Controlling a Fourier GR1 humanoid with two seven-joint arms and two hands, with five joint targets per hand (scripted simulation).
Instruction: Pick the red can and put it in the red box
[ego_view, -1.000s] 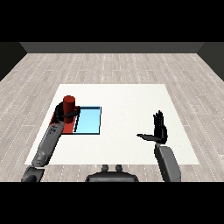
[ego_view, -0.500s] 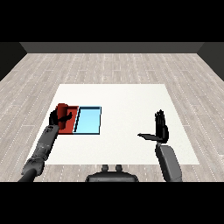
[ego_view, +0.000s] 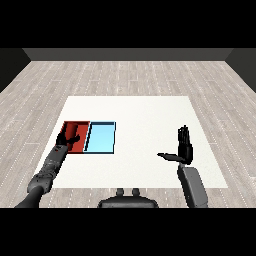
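Observation:
The red tray (ego_view: 81, 127) lies at the table's left, with the light blue tray (ego_view: 102, 138) touching its right side. My left hand (ego_view: 68, 142) rests low over the red tray's front left part, fingers relaxed and spread, nothing curled in them. The red can does not stand out anywhere; I cannot tell it apart from the red inside of the tray. My right hand (ego_view: 185, 148) hovers at the table's right, far from both trays, fingers straight up and thumb pointing left, holding nothing.
The white table (ego_view: 145, 120) stretches wide between the trays and my right hand. Its front edge runs beneath both forearms. Grey wooden floor surrounds it.
The left hand, which held the red can upright above the red tray, came down into the tray, let go and drew back toward me. The right hand stayed put.

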